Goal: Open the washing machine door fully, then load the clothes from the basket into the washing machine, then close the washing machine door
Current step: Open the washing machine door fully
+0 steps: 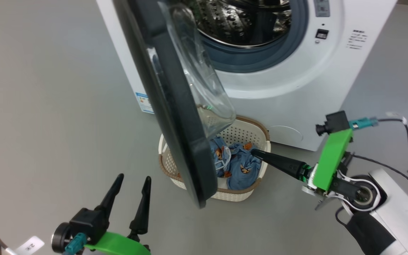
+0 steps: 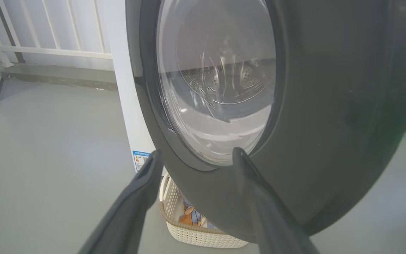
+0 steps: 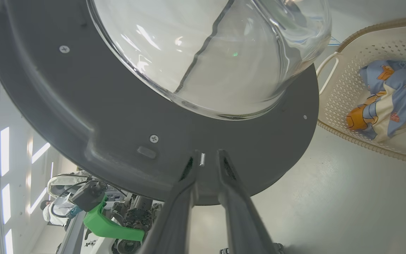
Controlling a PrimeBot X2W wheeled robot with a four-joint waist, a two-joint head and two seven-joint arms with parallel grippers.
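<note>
**A:** Where does the washing machine door (image 1: 175, 117) stand?

**B:** It is swung out from the left side of the washing machine (image 1: 296, 81), about halfway by my judgement. Its lower edge hangs over the basket (image 1: 232, 194), which sits on the floor (image 1: 48, 124) just in front of the washing machine with the clothes (image 1: 241, 170) heaped inside.

**A:** How will the door handle?

**B:** Stiff and fairly weighty, I'd say, and it can only turn about its hinged side. The black rim (image 3: 224, 148) looks glossy, so fingers may slide on it. The glass bowl (image 3: 206, 53) is best left alone. I'd push on the rim at the edge farthest from the washing machine.

**A:** And the clothes?

**B:** Soft, light and limp. Pinch a raised fold and expect trailing ends.

**A:** The hands?

**B:** The right gripper (image 1: 255, 153) is on the side of the door that faces the washing machine. Its fingers are parted by only a slit, with nothing between them. I cannot tell whether its tips touch the rim. The left gripper (image 1: 134, 177) hovers on the door's outer side, away from the washing machine, spread wide and holding nothing.
</note>
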